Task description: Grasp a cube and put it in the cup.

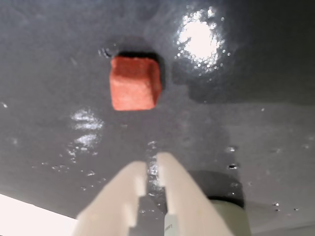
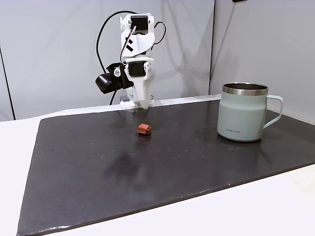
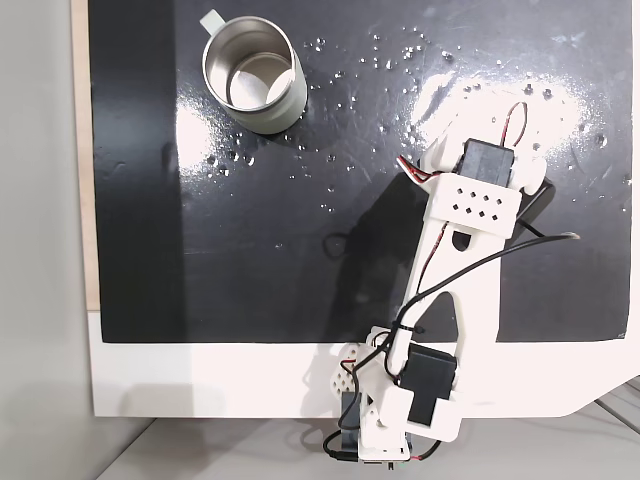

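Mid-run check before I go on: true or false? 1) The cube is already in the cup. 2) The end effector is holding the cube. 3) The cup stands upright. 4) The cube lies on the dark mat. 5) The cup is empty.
1) False: the cube lies on the dark mat, apart from the cup.
2) False: the end effector is nearly shut with nothing between its fingers; the cube lies ahead of it.
3) True.
4) True.
5) True: from above it shows bare steel inside.
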